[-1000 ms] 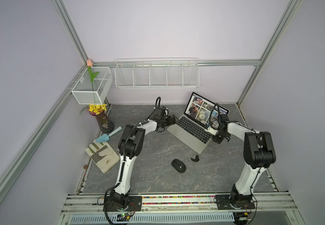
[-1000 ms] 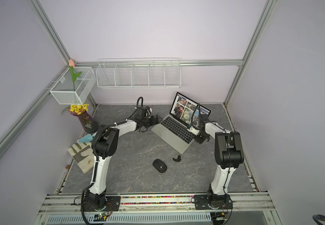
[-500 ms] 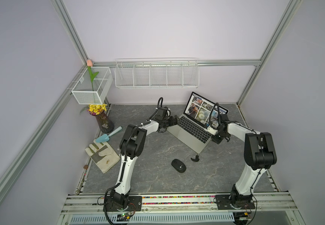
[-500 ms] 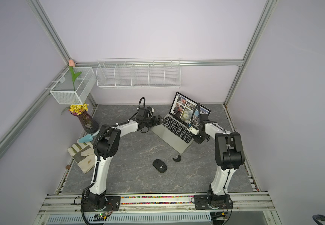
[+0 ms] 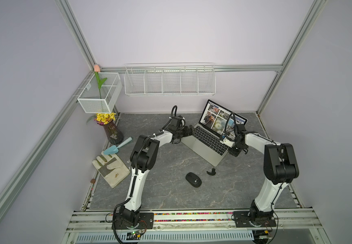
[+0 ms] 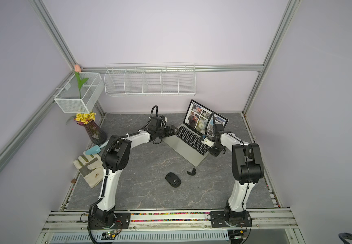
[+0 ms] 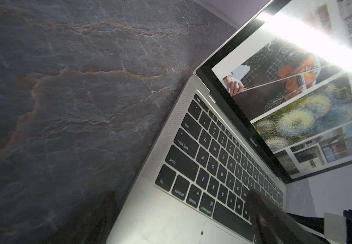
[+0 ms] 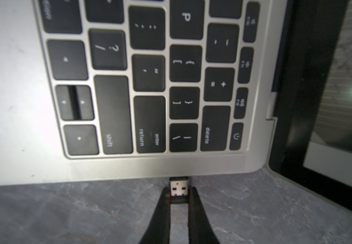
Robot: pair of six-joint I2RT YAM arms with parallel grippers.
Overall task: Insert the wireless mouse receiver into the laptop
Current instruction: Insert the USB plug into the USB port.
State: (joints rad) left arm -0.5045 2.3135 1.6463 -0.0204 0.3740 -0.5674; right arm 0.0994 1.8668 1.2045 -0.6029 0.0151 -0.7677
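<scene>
The laptop (image 5: 208,145) stands at the rear of the surface (image 5: 170,196), with the mouse (image 5: 193,179) and cover piece (image 5: 211,171) before it, the vase (image 5: 112,133), trowel (image 5: 117,146) and glove (image 5: 110,166) along the left edge, and the receiver (image 8: 178,186), in the right hand (image 8: 179,191), against its right side.

The laptop (image 7: 160,217) bezel (image 7: 253,142) reads "MacBook Pro"; keys (image 8: 116,114) read "shift", "return", "delete".

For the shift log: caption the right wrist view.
Right gripper pinches the wireless mouse receiver, plug tip against the side edge of the laptop.
</scene>
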